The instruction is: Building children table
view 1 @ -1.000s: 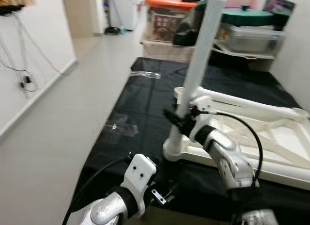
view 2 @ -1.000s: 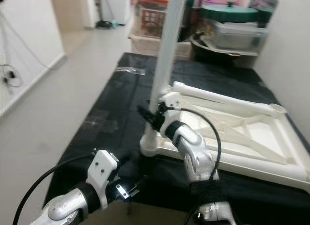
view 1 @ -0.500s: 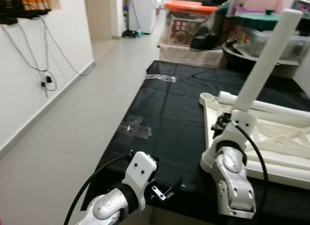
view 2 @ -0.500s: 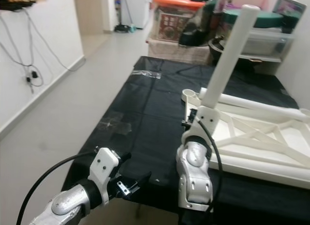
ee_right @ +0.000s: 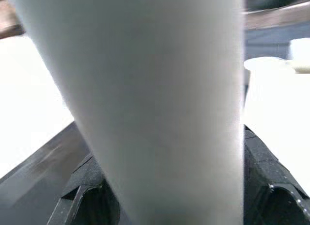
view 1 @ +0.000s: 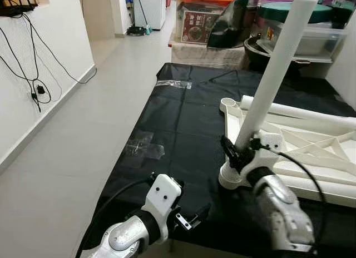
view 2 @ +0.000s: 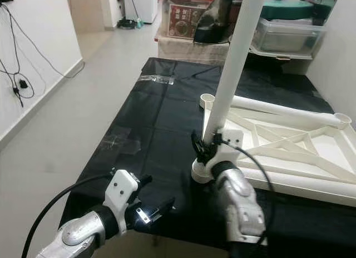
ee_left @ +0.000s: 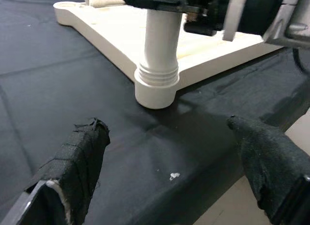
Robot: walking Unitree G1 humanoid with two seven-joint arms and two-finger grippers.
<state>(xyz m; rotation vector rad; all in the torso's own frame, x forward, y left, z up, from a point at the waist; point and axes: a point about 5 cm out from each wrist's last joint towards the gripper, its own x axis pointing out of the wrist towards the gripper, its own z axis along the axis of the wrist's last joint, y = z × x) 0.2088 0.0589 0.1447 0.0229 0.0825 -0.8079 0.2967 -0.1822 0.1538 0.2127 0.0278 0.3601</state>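
Black sheet [view 1: 167, 119] covers the work table under the upside-down table frame [view 2: 289, 149]. My right gripper [view 1: 238, 155] holds the white leg [view 1: 272, 74] in the corner socket [ee_left: 156, 91], probably part-screwed; keep it straight while turning. My left gripper [ee_left: 174, 162] waits wide.

No readable text, brand, number or sign anywhere. At twelve o'clock, a printed label on the orange-lidded bin [view 1: 201, 25], too blurred to make out any letters.
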